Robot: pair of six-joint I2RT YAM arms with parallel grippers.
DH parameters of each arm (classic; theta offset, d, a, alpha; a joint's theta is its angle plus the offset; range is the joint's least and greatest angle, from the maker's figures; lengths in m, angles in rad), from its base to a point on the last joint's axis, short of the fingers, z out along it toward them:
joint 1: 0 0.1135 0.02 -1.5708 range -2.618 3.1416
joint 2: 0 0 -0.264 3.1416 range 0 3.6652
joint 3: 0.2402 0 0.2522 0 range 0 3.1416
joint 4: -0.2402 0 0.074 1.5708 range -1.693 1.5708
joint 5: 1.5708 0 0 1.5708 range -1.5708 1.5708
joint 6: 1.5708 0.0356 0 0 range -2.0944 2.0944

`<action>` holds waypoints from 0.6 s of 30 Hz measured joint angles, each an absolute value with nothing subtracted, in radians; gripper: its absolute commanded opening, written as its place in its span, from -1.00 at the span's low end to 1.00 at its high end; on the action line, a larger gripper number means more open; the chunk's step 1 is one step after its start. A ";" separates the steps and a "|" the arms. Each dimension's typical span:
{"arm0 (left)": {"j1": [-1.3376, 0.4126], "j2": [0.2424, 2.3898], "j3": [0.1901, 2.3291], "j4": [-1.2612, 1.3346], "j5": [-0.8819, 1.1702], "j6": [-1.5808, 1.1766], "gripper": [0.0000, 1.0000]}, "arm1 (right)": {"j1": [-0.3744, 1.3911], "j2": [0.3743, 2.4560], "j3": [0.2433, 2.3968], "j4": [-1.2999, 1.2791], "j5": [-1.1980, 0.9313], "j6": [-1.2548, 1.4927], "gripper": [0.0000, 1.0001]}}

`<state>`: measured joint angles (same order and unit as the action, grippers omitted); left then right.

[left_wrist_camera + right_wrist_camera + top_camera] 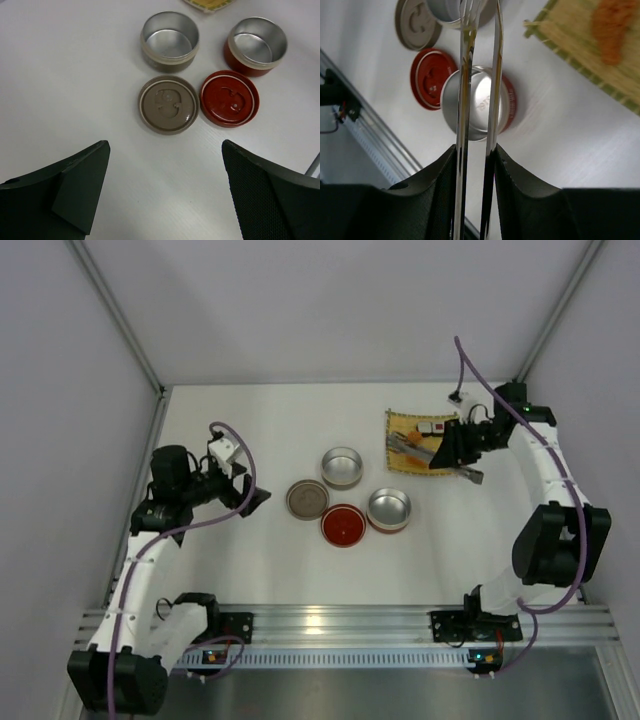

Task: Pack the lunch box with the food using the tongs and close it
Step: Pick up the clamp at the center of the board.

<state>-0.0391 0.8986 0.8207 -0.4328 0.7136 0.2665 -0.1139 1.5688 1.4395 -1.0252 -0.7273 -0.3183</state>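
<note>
Well, from my remote seat I saw the right end effector (pixel 475 150) clamped on the tongs (pixel 494 75), its two fingers pressing the thin silver arms close together with a narrow gap left between them. The tongs ran straight ahead of that end effector and out of the top of its wrist view, so I could not see the tips there. In the top view the tongs' other end stuck out behind the right end effector (pixel 450 445).

Ahead of it and below the line of the tongs stood the red tin (pixel 477 102), open and empty, with its shiny inside showing. The red lid (pixel 427 77) lay just beside that tin, farther left in the wrist view, with the taupe lid (pixel 415 22) and the taupe tin (pixel 455 10) farther ahead. Off to the right of the tongs lay the yellow mat (pixel 580 45) with an orange fried piece (pixel 611 25) resting on it. From above, a white sushi roll (pixel 432 427) also sat on the mat, close by the right end effector.

The left end effector (pixel 165 150) hung wide open and held nothing, well apart from the mat. Straight ahead of it on the white counter (pixel 70 75) lay both lids, inner faces up and just beside each other, and beyond them the two open tins.
</note>
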 measured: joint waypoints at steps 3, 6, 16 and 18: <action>-0.113 0.922 0.876 -0.429 0.766 0.343 0.90 | -0.019 1.566 1.379 -1.042 -0.800 -0.311 -0.35; -0.211 0.935 0.925 -0.432 0.768 0.432 0.90 | 0.101 1.566 1.337 -1.045 -0.860 -0.309 -0.35; -0.646 1.012 1.069 -0.492 0.597 0.725 0.93 | 0.256 1.566 1.327 -1.043 -0.997 -0.291 -0.36; -0.723 1.047 1.074 -0.491 0.551 0.752 0.93 | 0.275 1.566 1.322 -1.040 -1.012 -0.282 -0.36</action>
